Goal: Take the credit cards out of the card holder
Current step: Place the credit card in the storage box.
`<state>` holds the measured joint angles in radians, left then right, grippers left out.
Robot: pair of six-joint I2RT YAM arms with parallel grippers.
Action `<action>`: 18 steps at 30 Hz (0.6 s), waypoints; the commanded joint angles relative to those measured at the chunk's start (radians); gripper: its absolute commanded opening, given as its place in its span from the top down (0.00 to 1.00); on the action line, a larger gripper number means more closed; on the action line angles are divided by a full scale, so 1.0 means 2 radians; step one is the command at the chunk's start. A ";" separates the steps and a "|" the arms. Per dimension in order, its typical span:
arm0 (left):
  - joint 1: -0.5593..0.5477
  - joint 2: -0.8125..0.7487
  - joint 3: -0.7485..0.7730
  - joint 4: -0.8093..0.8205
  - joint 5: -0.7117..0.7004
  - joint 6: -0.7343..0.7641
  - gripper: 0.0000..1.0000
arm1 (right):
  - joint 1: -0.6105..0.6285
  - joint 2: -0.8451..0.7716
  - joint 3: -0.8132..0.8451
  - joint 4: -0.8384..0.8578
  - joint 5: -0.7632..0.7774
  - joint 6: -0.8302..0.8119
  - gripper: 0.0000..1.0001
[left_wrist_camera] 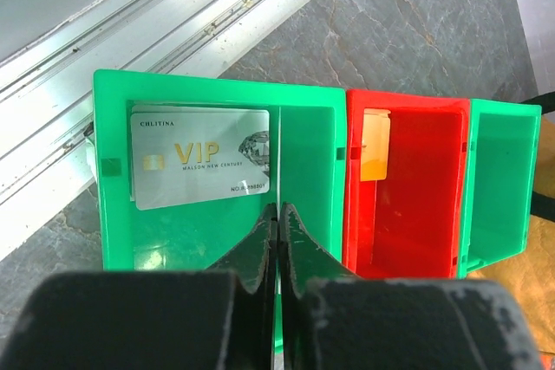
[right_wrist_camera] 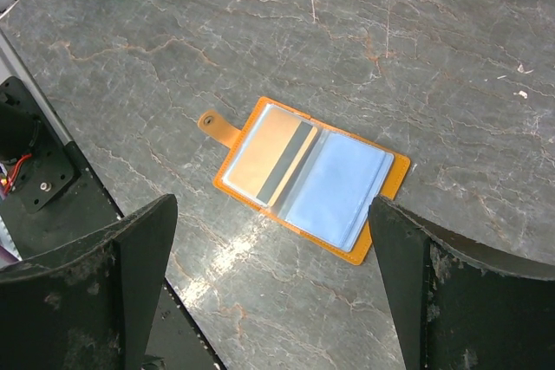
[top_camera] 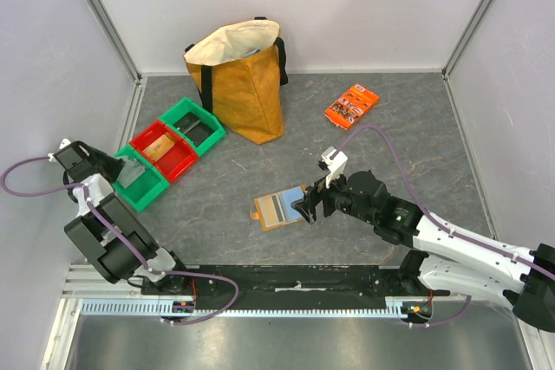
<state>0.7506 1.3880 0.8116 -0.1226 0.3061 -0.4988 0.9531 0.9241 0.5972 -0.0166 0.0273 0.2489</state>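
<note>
On the grey table [top_camera: 416,127], the bins [top_camera: 173,165] at the left hold several freed cards, among them a white VIP card [left_wrist_camera: 201,158] in the near green bin [left_wrist_camera: 303,145] and a pale card [left_wrist_camera: 375,146] in the red bin [left_wrist_camera: 416,214]. The right gripper [right_wrist_camera: 273,204], jaws wide apart, hovers over the card holder [right_wrist_camera: 312,178], which lies open near the table's middle. The left gripper [left_wrist_camera: 279,240] hangs above the green bin, jaws together on a thin card. A striped card [right_wrist_camera: 269,162] sits in the holder's pocket by the snap tab, so the task seems partly done.

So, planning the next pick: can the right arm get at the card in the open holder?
Probably yes: the right gripper hovers open over the card holder, which lies unfolded, striped card showing, nothing on top.
</note>
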 commanded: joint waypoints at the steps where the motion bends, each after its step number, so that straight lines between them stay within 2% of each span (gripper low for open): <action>1: 0.002 0.015 -0.013 0.048 0.016 0.008 0.98 | 0.002 0.005 0.020 0.010 0.006 -0.012 0.02; 4: 0.002 0.016 -0.022 0.060 0.010 0.011 0.91 | 0.002 0.008 0.020 -0.003 0.005 -0.013 0.02; 9: 0.002 0.011 -0.028 0.060 -0.013 0.033 0.72 | 0.002 0.011 0.020 -0.004 0.002 -0.016 0.02; 18: 0.000 -0.038 -0.021 0.024 -0.087 0.049 0.54 | 0.002 0.013 0.021 -0.004 -0.001 -0.017 0.02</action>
<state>0.7464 1.3914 0.7589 -0.0692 0.2291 -0.4438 0.9531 0.9482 0.5972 -0.0345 0.0242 0.2337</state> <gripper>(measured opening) 0.424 0.982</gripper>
